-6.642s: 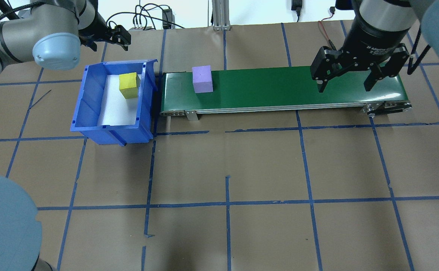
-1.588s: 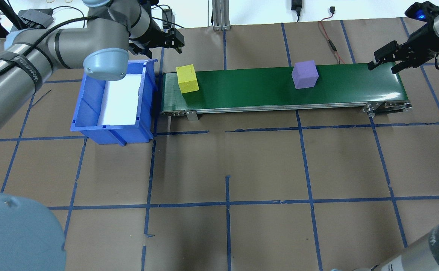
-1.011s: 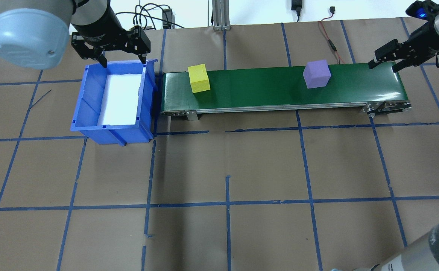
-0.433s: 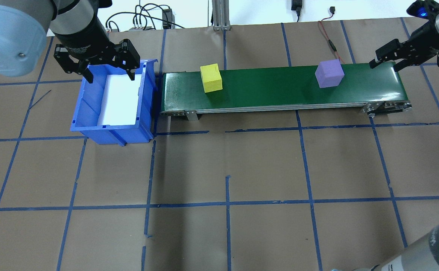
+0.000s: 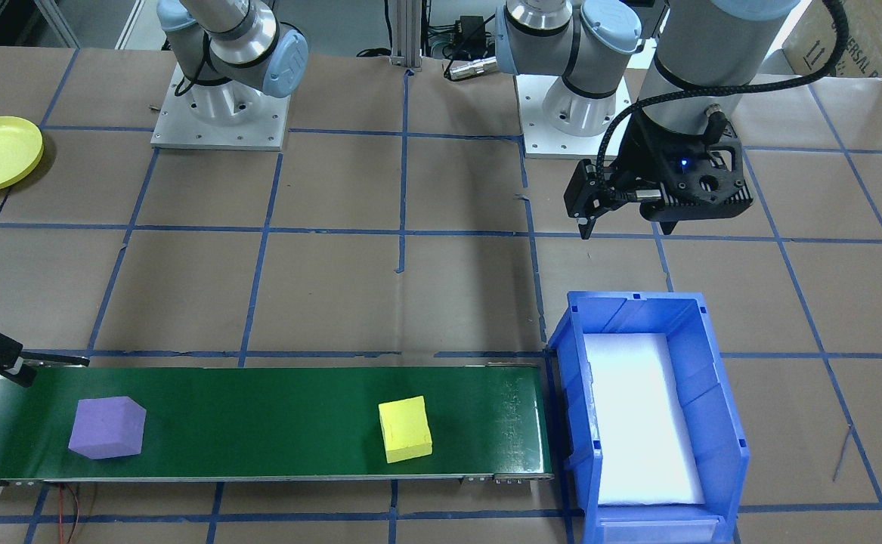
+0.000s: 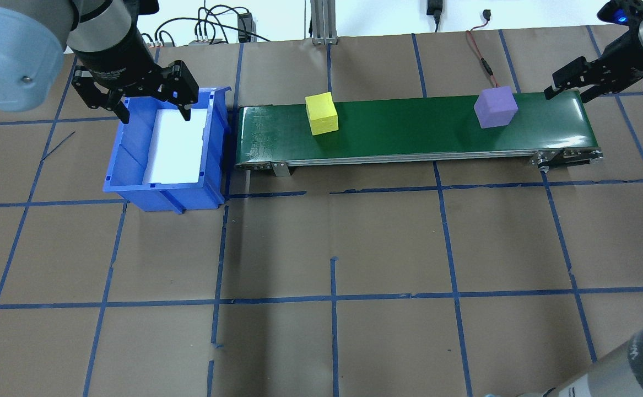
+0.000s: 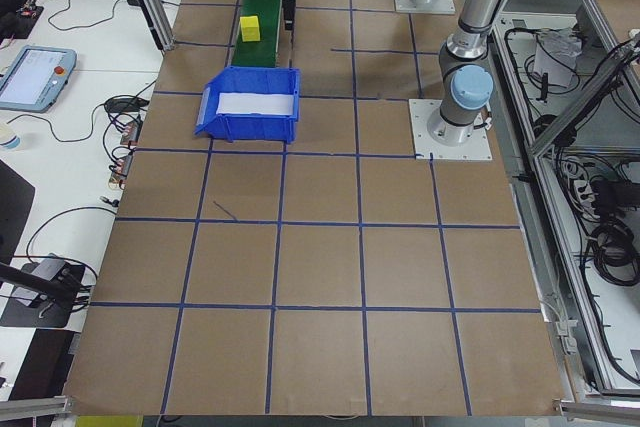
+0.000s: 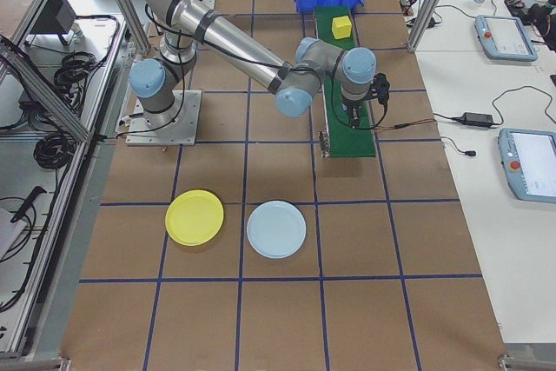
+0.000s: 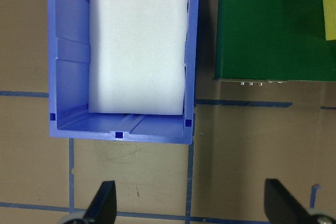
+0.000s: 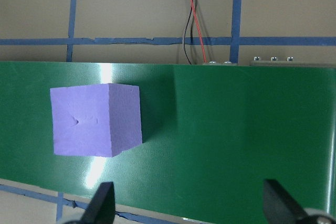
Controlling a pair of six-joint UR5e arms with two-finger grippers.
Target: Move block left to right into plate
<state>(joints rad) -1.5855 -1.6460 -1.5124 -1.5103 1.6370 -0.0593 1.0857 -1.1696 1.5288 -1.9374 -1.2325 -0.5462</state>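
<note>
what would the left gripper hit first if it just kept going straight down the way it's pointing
Judging by its wrist view, the open left gripper would probably meet the empty blue bin, not the bare brown table paper. In the overhead view it seems above the bin's edge, so depth is uncertain.

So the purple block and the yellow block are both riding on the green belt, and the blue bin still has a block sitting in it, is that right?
Not quite. The purple block and yellow block are both on the green belt, but the blue bin holds no block. The overhead exterior and left wrist views show only its white liner.
</note>
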